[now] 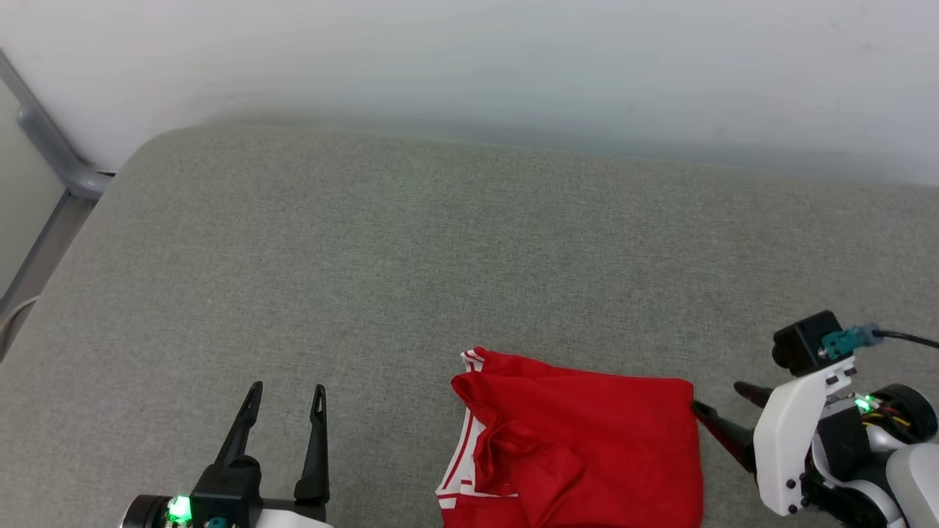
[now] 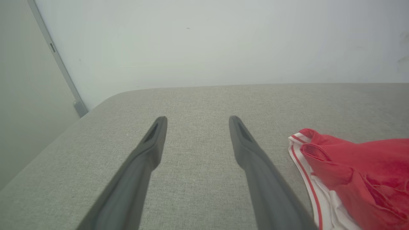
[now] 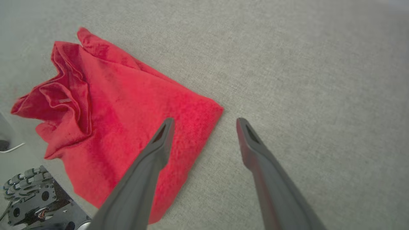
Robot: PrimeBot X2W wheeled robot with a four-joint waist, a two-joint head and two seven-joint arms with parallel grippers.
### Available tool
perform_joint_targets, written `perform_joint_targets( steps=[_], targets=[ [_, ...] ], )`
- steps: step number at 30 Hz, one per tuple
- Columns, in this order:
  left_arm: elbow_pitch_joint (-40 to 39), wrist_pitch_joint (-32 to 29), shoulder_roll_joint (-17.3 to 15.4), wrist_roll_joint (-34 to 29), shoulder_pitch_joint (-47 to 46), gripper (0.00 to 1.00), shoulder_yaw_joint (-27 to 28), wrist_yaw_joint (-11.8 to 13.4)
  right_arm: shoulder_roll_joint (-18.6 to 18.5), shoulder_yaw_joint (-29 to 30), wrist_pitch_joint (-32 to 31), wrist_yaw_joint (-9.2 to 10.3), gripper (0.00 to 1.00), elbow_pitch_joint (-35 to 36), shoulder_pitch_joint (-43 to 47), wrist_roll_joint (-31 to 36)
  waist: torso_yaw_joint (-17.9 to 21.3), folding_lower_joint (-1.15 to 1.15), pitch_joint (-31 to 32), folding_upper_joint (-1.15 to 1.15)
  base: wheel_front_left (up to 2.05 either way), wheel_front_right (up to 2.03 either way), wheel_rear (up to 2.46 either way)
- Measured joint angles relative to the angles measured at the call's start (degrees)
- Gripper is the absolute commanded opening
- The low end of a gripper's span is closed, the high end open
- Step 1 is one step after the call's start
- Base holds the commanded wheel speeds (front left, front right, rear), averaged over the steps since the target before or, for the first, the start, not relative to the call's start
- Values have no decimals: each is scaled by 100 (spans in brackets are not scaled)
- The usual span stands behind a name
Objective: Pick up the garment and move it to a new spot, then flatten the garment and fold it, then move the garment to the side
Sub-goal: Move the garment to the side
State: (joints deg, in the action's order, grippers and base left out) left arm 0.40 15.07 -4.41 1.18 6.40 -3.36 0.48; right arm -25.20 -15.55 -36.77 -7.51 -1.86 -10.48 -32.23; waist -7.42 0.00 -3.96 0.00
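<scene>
Just beside spread right hand: folded garment.

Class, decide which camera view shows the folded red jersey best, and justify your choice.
The right wrist view: the red soft-fabric jersey lies almost wholly in frame, folded, bunched at one end. The head view cuts off its near part at the bottom edge; the left wrist view catches its white-trimmed end at the frame's right edge.
</scene>
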Motion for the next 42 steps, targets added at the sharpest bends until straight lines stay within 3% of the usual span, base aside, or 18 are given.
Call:
perform_joint_targets(
  steps=[11,22,23,24,42],
  targets=[
    [1,0,45,7,-177,100,-35,-5,38,-359,-211,0,100,-564,262,-289,-182,0,-356,0,0,0,0],
    [33,0,66,1,-349,100,-82,-57,-9,-848,141,2,100,-1085,186,-414,-291,0,-602,0,0,0,0],
    [36,0,67,1,-350,100,-82,-57,-36,-899,187,2,46,-1095,170,-422,-293,0,-604,0,0,0,0],
    [43,0,69,1,-350,100,-76,-57,-63,-938,246,2,0,-1109,158,-430,-292,0,-603,0,0,0,0],
    [37,0,81,-8,-230,100,-11,-41,-254,-1079,1068,-3,0,-854,-79,-383,-22,0,-443,0,0,0,0]
  ],
)
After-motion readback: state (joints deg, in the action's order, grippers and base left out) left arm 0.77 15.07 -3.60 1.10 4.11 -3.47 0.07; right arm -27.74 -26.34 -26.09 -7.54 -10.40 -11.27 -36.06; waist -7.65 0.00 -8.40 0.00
